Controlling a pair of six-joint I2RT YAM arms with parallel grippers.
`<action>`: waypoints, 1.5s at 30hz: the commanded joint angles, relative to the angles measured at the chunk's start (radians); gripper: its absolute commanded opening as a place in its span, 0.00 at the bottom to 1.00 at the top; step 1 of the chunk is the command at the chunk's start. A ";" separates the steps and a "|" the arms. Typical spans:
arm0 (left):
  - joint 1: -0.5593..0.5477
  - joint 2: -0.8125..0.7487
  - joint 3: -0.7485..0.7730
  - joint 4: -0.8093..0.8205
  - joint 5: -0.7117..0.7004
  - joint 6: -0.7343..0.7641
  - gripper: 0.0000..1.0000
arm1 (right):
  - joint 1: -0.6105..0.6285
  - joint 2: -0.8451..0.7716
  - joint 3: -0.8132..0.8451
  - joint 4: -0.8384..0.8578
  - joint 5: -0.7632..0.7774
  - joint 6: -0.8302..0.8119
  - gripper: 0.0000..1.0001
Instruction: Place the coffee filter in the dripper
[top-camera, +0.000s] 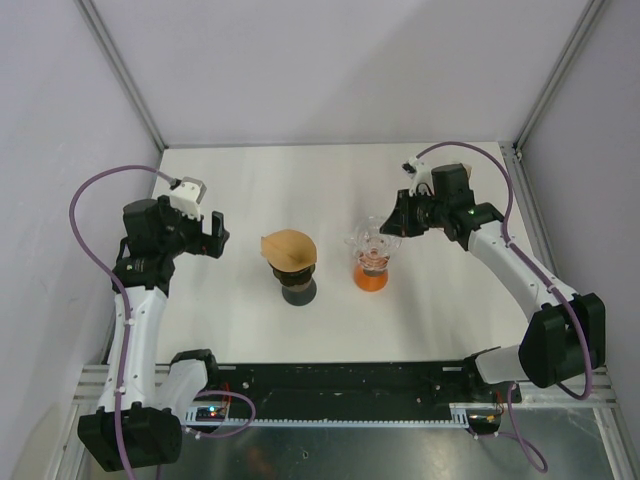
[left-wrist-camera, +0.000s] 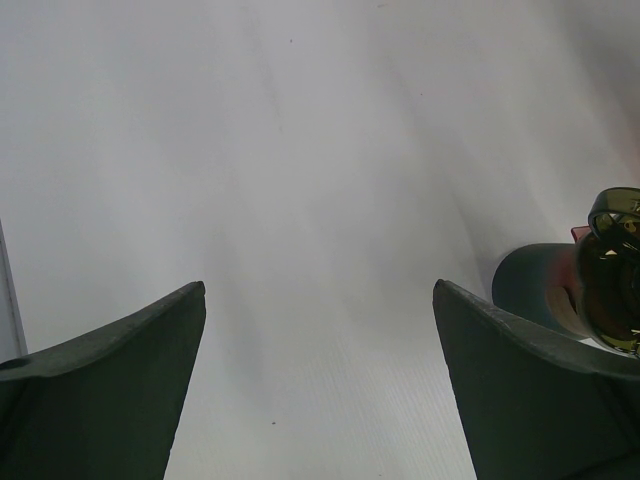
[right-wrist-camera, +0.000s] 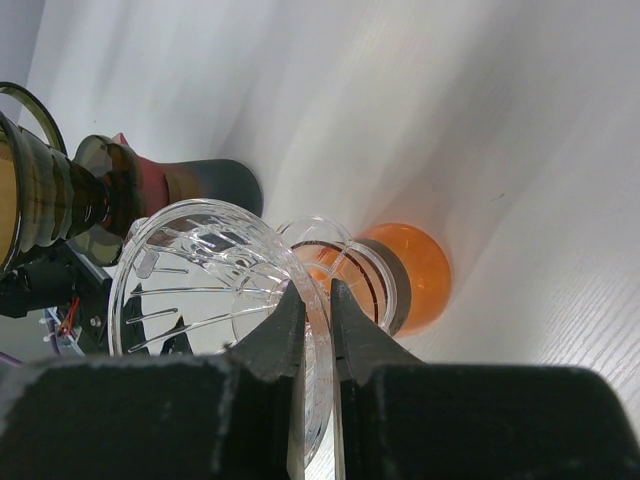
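A brown paper coffee filter (top-camera: 288, 246) sits on top of a smoky dark glass cone (right-wrist-camera: 45, 190), which stands on a dark grey base (top-camera: 299, 291) mid-table. To its right a clear plastic dripper (top-camera: 368, 240) rests tilted on an orange cup (top-camera: 371, 278). My right gripper (top-camera: 392, 222) is shut on the clear dripper's rim (right-wrist-camera: 190, 270); its fingers (right-wrist-camera: 283, 325) pinch the wall from both sides above the orange cup (right-wrist-camera: 410, 270). My left gripper (top-camera: 218, 235) is open and empty to the left of the filter, over bare table (left-wrist-camera: 320, 285).
The dark cone and its grey base (left-wrist-camera: 535, 285) show at the right edge of the left wrist view. White walls and metal frame posts (top-camera: 125, 75) enclose the white table (top-camera: 300, 180). A black rail (top-camera: 340, 380) runs along the near edge.
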 joint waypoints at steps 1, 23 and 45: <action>0.007 0.000 0.000 0.007 0.008 0.026 1.00 | -0.005 -0.042 0.014 0.057 -0.027 -0.018 0.00; 0.007 -0.002 -0.003 0.008 0.000 0.033 1.00 | -0.007 0.023 0.014 -0.009 -0.044 -0.028 0.27; 0.007 0.013 0.014 0.005 -0.002 0.032 1.00 | -0.084 -0.260 0.071 0.069 0.443 0.071 0.65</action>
